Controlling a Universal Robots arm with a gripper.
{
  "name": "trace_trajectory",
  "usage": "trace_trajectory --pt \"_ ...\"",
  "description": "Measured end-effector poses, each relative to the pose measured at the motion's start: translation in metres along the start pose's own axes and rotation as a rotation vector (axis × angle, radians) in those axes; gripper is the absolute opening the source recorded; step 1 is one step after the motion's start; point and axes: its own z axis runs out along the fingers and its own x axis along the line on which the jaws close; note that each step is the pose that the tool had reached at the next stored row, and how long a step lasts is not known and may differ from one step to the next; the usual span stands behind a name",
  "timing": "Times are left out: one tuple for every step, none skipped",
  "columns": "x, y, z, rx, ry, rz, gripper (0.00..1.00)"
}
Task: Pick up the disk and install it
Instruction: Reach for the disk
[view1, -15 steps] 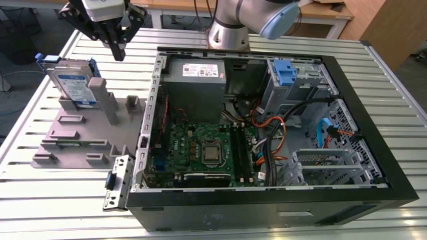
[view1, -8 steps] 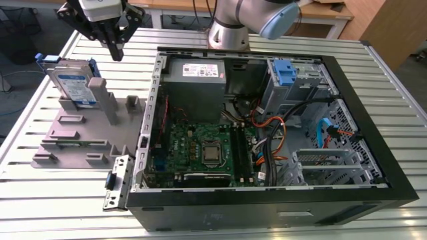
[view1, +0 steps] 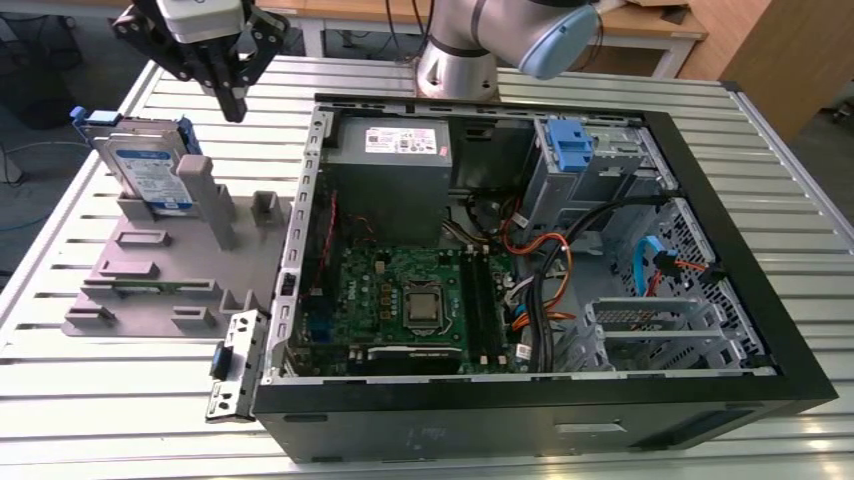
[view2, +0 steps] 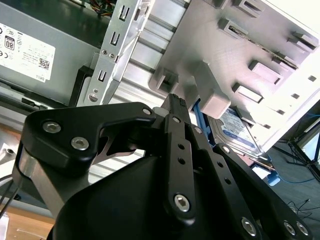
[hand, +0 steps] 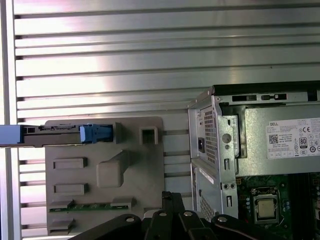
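The disk (view1: 147, 170), a silver drive with a blue-and-white label in a blue carrier, stands on edge in a slot at the far end of a grey holder plate (view1: 160, 275), at the exterior view's left. It appears edge-on as the disk (hand: 60, 134) in the first wrist view, and part of the disk (view2: 241, 131) shows in the second wrist view. My gripper (view1: 235, 104) hangs above the holder, a little to the disk's right and apart from it. Its black fingers look shut with nothing between them; in both wrist views the gripper (view2: 176, 100) (hand: 172, 196) points at the grey plate.
An open computer case (view1: 747, 300) lies to the right of the holder, with a motherboard (view1: 400, 295), a grey power supply (view1: 391, 145) and a metal bay with a blue latch (view1: 570, 145). A loose bracket (view1: 230, 365) lies by the case's near corner. Everything rests on a ribbed metal table (view1: 107, 420).
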Motion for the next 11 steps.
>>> trace_trajectory --pt "0.0007 -0.0001 0.0 0.0 0.0 0.0 0.11" --pt "0.0016 -0.0001 0.0 0.0001 0.0001 0.0 0.11" --pt "0.003 -0.0002 0.0 0.0001 0.0001 0.0 0.11" --pt "0.0043 -0.0003 0.0 0.0 0.0001 0.0 0.11" --pt "0.0057 -0.0004 0.0001 0.0 0.0001 0.0 0.11" --pt "0.0073 -0.0006 0.0002 -0.0002 0.0 0.0 0.11" --pt "0.0089 -0.0007 0.0003 -0.0001 0.0 0.0 0.11" --pt "0.0104 -0.0008 0.0004 -0.0002 0.0 0.0 0.11" --pt "0.0116 -0.0009 0.0005 -0.0002 0.0 0.0 0.11" --pt "0.0124 -0.001 0.0005 -0.0002 0.0 0.0 0.11" --pt "0.0128 -0.001 0.0006 -0.0003 0.0 0.0 0.11"
